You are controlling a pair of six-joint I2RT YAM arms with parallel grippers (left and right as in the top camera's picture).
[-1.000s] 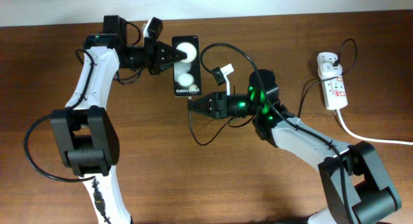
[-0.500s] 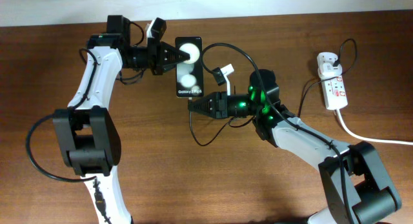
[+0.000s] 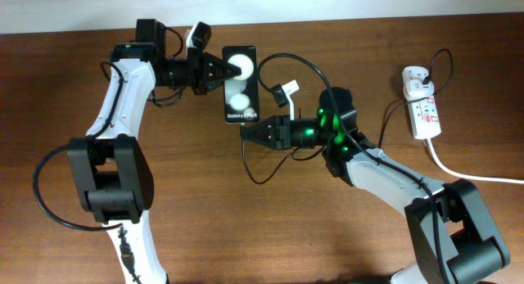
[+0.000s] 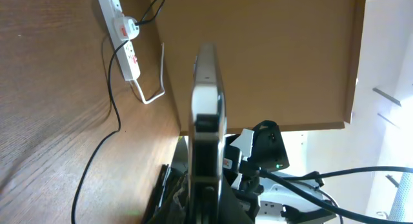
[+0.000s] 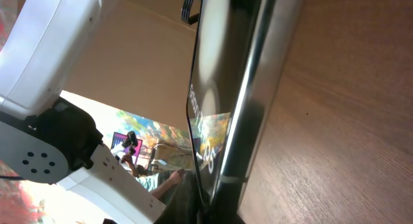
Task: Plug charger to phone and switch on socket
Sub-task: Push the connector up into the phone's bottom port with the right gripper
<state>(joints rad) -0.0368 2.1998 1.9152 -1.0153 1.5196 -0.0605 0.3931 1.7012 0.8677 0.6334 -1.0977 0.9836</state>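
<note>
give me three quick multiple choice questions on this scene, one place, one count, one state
1. Where is the socket? A far left; B far right of the table; C dead centre.
2. White round spots on the phone screen? A two; B four; C none.
3. The left claw is: A open; B shut on the socket; C shut on the phone.
Answers: B, it lies near the right edge; A, two spots show from overhead; C, it pinches the phone's edge.
</note>
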